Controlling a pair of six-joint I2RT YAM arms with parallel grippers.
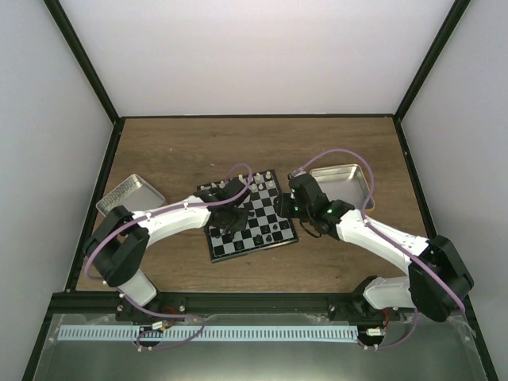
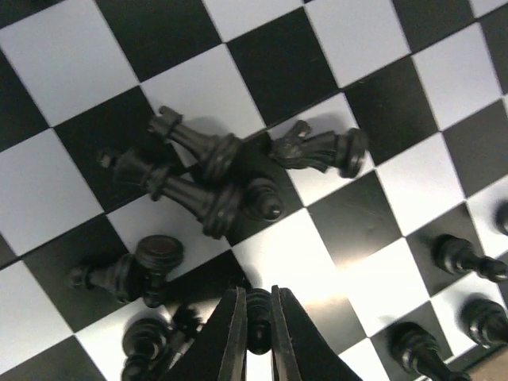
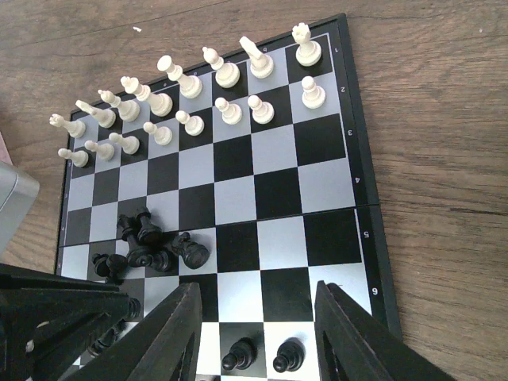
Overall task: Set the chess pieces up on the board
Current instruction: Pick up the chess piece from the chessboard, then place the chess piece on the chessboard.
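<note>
Got the board point(image 1: 252, 218) parked mid-table point(image 1: 182, 151), twisted a bit off square. Two metal tins alongside: left tin point(image 1: 129, 194) out at 9 to 10 o'clock from it, right tin point(image 1: 343, 178) at about 2 o'clock, both off the board.

From the left wrist cam: seeing the left tool point(image 2: 257, 292) pinched almost fully shut on a black pawn point(image 2: 258, 317), with a finger point(image 2: 226, 341) pressed up on either side of it. Calling it a pawn, but viewed nearly end-on, so can't swear to the type. Up at 11 to 12 o'clock from that grip, got a heap of black chess pieces point(image 2: 206, 182) tipped over and lying across each other, plus a knight point(image 2: 317, 151) flat on its side just beside the heap at 1 o'clock. Further out at 3 to 5 o'clock, a few more standing black pieces point(image 2: 460, 262).

From the right wrist cam: right tool point(image 3: 255, 287) part open, gripping nothing, hanging above the black end of the board with two upright pawns point(image 3: 238, 353) showing in the gap between its fingers point(image 3: 171, 341). Same heap visible at 10 o'clock from the tool. White pieces point(image 3: 190, 103) lined up in two rows along the far end at 12 o'clock.

From the top cam: left tool over the 9 o'clock half of the board, right tool at its 3 o'clock edge.
</note>
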